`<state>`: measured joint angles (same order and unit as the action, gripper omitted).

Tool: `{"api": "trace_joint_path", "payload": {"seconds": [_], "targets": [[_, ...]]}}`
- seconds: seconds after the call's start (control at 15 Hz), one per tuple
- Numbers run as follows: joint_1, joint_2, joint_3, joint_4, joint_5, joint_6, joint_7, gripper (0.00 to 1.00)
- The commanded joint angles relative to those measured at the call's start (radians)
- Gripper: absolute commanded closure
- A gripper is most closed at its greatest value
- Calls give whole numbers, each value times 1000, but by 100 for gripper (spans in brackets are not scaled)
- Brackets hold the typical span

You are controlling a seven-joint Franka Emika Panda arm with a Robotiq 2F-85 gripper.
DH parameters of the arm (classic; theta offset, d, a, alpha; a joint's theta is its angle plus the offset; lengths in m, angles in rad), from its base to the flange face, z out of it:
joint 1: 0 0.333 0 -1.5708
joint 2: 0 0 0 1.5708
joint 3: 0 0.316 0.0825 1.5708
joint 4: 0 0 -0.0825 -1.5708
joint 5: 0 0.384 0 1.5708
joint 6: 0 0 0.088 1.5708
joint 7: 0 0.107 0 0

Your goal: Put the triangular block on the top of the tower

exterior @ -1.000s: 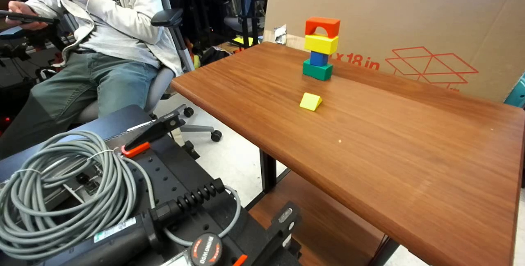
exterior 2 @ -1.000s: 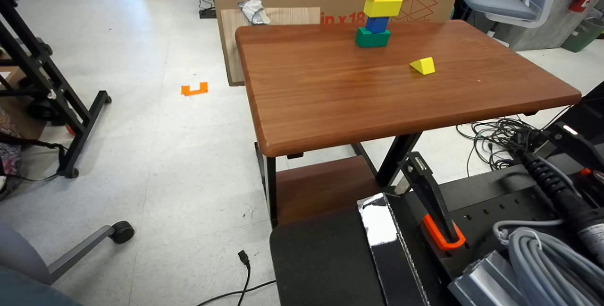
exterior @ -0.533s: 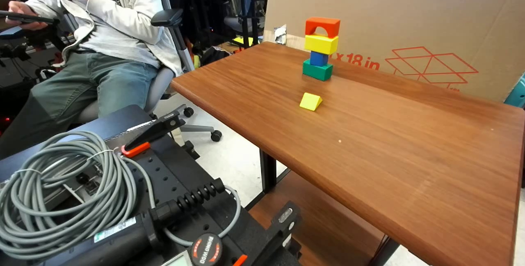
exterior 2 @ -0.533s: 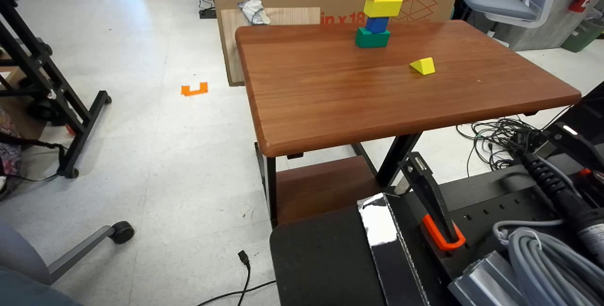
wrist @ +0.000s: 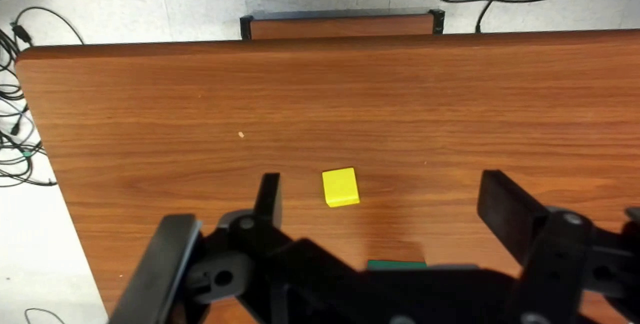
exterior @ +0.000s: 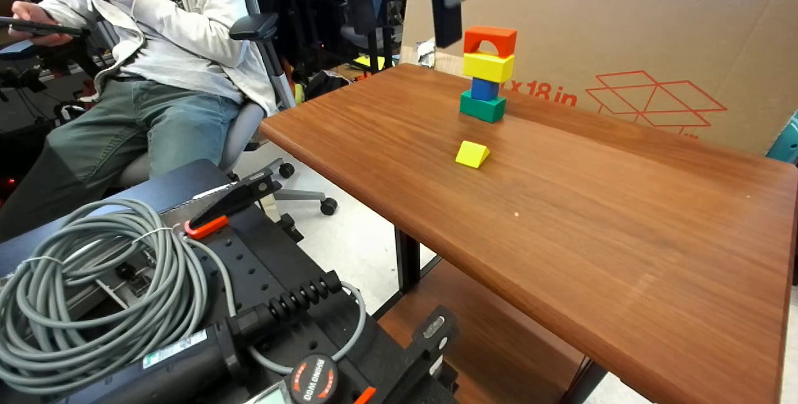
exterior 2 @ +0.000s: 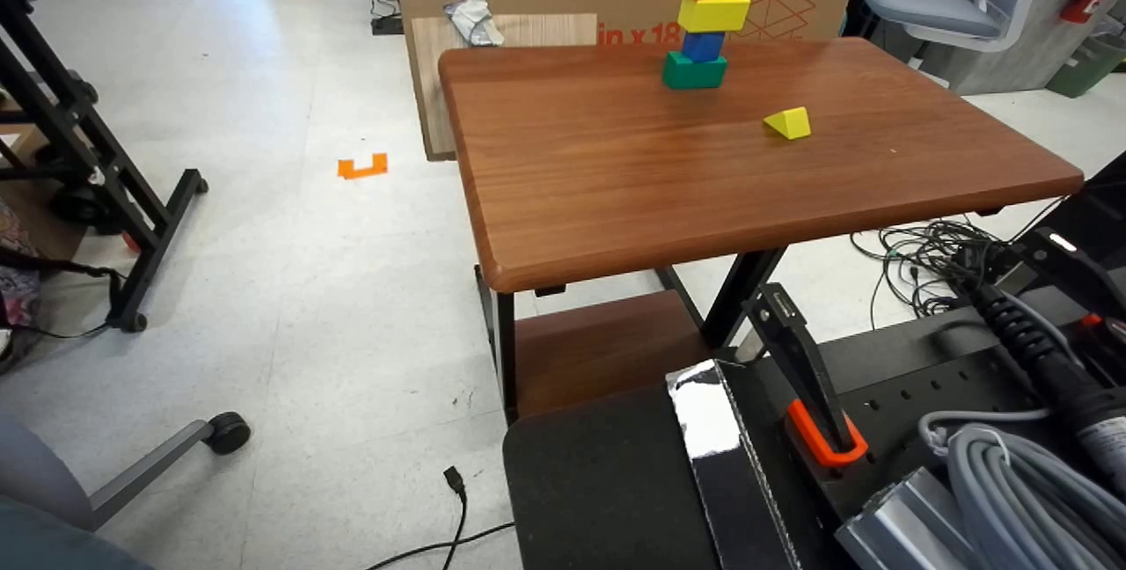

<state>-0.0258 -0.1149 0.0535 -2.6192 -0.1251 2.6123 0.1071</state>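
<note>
The yellow triangular block [exterior: 472, 154] lies on the wooden table in front of the tower [exterior: 484, 70]. The tower has a green base, a blue cube, a yellow block and a red-orange arch on top. Block [exterior 2: 789, 123] and tower [exterior 2: 704, 29] show in both exterior views. In the wrist view my gripper [wrist: 381, 174] is open and empty, high above the table. The triangular block [wrist: 341, 187] appears between the fingers, nearer the left one. Only a green edge of the tower [wrist: 396, 264] shows there; the rest is hidden behind the gripper. A dark gripper finger [exterior: 447, 24] hangs at the top of an exterior view.
The wooden table [exterior: 592, 235] is backed by a large cardboard sheet [exterior: 686, 36]. A black cart [exterior 2: 598, 482] with clamps and coiled grey cable [exterior: 106, 292] stands by the table. A seated person [exterior: 174, 48] is beyond the table's far left side.
My gripper has come into sight at the top of both exterior views, where it was absent before. The triangular block and the tower have not moved.
</note>
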Motion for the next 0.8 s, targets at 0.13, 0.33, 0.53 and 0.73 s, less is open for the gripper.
{"api": "trace_joint_path", "payload": {"seconds": [0.13, 0.33, 0.53, 0.73], "targets": [[-1, 259, -45, 166, -113, 49, -30, 0], [8, 377, -56, 248, -90, 37, -71, 0], [10, 462, -57, 316, -74, 28, -110, 0], [10, 530, -55, 374, -66, 20, -133, 0]]}}
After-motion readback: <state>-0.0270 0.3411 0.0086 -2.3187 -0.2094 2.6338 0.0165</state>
